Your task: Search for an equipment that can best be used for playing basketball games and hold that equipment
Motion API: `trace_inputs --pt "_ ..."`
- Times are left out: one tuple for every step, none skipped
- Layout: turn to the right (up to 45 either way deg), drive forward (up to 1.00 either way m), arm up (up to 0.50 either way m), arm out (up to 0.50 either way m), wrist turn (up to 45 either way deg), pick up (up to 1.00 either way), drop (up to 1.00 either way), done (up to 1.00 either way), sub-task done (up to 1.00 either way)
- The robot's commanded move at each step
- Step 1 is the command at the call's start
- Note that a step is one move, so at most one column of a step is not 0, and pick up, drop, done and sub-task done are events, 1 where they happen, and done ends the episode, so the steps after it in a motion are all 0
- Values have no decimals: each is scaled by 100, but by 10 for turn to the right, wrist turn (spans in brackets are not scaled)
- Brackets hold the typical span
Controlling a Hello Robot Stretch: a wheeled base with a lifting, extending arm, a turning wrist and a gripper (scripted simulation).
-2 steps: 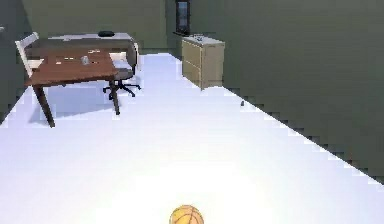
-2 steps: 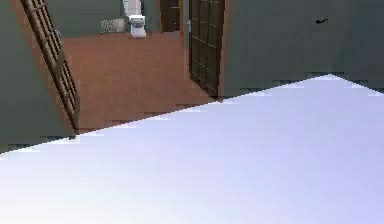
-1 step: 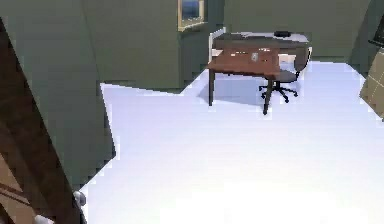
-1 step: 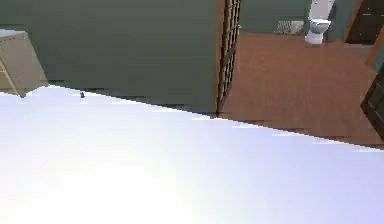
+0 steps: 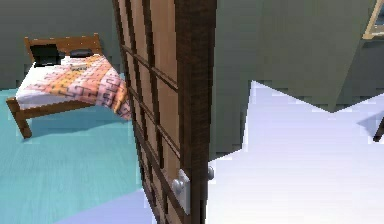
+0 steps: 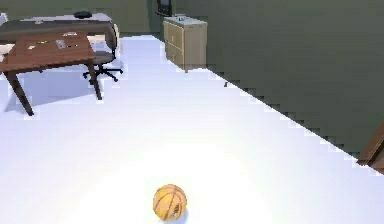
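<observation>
An orange basketball [image 6: 170, 201] lies on the pale floor near the bottom edge of the arm side view, a little left of the middle, with bare floor all around it.
A dark wooden door [image 5: 165, 110] stands edge-on close ahead in the forward view, with a bed [image 5: 75, 85] under a patterned cover behind it on a teal floor. In the arm side view, a wooden desk [image 6: 55, 55], an office chair [image 6: 103, 65] and a small cabinet [image 6: 185, 42] stand far off.
</observation>
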Motion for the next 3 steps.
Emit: trace_inputs --pt "0 0 18 0 0 0 0 0 0" --pt "0 0 0 48 0 0 0 0 0" --pt "0 0 0 0 450 0 0 0 0"
